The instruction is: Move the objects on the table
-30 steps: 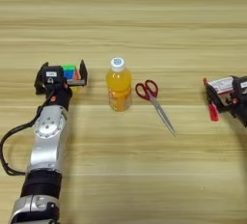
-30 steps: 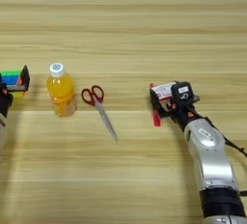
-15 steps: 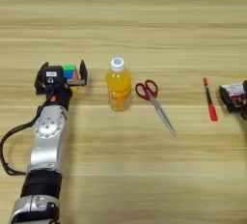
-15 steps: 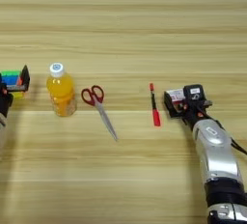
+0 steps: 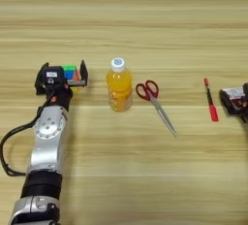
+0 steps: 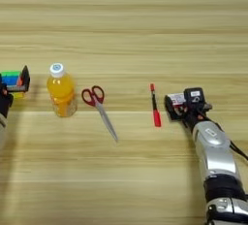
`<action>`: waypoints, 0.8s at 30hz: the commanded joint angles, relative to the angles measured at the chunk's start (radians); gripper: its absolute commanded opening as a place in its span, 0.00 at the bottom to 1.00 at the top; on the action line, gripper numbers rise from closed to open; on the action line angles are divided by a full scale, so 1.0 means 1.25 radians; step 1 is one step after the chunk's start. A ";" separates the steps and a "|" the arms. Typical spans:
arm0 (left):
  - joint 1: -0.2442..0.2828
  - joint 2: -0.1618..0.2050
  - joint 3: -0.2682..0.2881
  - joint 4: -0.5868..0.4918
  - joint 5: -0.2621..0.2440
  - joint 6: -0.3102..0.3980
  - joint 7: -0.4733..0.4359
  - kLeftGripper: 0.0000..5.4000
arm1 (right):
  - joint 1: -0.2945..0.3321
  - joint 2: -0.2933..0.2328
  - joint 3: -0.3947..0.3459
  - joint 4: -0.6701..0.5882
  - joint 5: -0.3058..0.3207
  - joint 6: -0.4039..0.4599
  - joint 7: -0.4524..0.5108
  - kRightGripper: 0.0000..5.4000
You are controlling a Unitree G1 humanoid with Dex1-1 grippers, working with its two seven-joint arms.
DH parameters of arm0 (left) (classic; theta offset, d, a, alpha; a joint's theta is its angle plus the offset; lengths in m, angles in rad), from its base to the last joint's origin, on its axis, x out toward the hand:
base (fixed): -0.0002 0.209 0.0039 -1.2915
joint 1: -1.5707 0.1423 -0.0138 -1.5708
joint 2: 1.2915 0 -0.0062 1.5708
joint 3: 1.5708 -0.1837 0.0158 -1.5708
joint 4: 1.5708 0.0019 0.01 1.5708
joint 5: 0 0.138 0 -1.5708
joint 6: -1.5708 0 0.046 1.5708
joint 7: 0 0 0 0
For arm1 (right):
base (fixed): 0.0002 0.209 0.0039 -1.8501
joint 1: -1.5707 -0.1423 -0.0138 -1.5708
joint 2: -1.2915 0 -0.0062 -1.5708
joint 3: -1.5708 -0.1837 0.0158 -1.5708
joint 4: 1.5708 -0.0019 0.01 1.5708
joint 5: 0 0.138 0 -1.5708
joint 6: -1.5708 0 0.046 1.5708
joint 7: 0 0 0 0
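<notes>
Left eye view. The left pincer [image 5: 63, 76] sits at the left of the wooden surface [image 5: 124, 20]. Its 2 black fingers stand apart on either side of the multicoloured puzzle cube [image 5: 71, 74]; whether they press on the cube or only bracket it cannot be told. Just right of the cube stands the orange-juice bottle [image 5: 119, 90], upright, white cap on. Beside the bottle lie the red-handled scissors [image 5: 155, 101], handles toward the bottle, blades pointing down-right. Well to the right lies the red pen [image 5: 209, 106], free of any hold. At the right edge a small red-and-white card [image 5: 233, 94] shows, with only part of the right arm visible.

Right eye view. The right pincer [image 6: 180, 106] sits just right of the pen, apart from it. The red-and-white card lies between its black fingers; how far open they are, and whether they grip the card, cannot be told. The cube shows only at the left edge.

Progress, as a judgement. The task names no goal, so no step can be marked complete. The 5 items lie in 1 rough row across the middle. Bottle, scissors and pen lie unattended; cube and card are the 2 items currently at the pincers.

Surface and room. Light-brown planks with horizontal grain fill both views; no room beyond is visible.
</notes>
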 commanded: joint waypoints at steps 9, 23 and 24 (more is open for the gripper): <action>-0.001 -0.003 -0.005 -0.001 0.007 0.003 0.003 1.00 | -0.004 0.001 0.005 -0.019 -0.006 -0.048 -0.002 0.99; 0.005 -0.001 -0.004 -0.020 0.004 0.004 -0.002 1.00 | 0.006 0.018 0.008 -0.059 -0.002 -0.067 -0.009 0.99; 0.007 -0.001 -0.005 -0.025 0.003 0.004 -0.003 1.00 | 0.006 0.018 0.008 -0.060 -0.002 -0.068 -0.009 0.99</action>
